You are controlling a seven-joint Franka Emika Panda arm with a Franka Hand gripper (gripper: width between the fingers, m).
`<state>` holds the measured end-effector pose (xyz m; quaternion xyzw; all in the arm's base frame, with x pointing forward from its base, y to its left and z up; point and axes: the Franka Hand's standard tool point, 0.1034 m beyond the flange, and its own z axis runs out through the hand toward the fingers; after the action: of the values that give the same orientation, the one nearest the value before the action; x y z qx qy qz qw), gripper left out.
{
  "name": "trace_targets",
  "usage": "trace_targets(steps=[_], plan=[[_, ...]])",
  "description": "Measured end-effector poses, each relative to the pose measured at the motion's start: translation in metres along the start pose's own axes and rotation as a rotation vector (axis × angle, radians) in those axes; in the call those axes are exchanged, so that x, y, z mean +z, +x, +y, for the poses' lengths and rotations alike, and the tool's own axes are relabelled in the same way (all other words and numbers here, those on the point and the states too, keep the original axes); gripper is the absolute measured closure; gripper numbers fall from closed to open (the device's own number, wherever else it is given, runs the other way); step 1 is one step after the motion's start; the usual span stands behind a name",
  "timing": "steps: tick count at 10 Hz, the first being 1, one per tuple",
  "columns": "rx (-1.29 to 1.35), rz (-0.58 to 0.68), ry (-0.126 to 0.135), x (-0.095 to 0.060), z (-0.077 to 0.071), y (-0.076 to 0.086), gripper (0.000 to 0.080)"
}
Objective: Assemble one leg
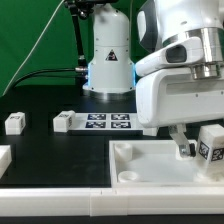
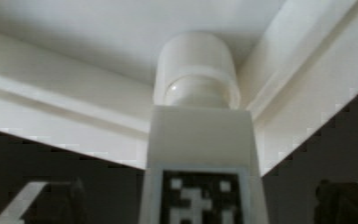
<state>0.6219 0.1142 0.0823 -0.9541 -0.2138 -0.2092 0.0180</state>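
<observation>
The leg (image 1: 211,147), a chunky white block with a black-and-white tag, stands at the near right corner of the large white tray (image 1: 140,172). In the wrist view the leg (image 2: 202,120) runs up the middle, its rounded end against the tray's inner corner (image 2: 87,70). My gripper (image 1: 198,140) straddles the leg and is open. Its dark fingers (image 2: 30,205) stand apart on either side, with a gap to the leg on each side.
The marker board (image 1: 108,122) lies in the middle of the black table. Two more small white blocks (image 1: 14,122) (image 1: 65,121) sit to the exterior view's left. A white piece (image 1: 3,158) shows at the left edge, and a low white wall (image 1: 60,205) runs along the front.
</observation>
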Motion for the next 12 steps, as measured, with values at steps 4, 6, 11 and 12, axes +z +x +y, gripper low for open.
trace_targets(steps=[4,6,11,12], plan=[[-0.004,-0.033,0.01,-0.013,0.0,0.004,0.015],[0.034,-0.155,0.045,-0.012,-0.006,-0.006,0.015],[0.058,-0.616,0.125,-0.015,-0.014,-0.013,0.015],[0.053,-0.661,0.133,-0.011,-0.014,-0.011,0.015]])
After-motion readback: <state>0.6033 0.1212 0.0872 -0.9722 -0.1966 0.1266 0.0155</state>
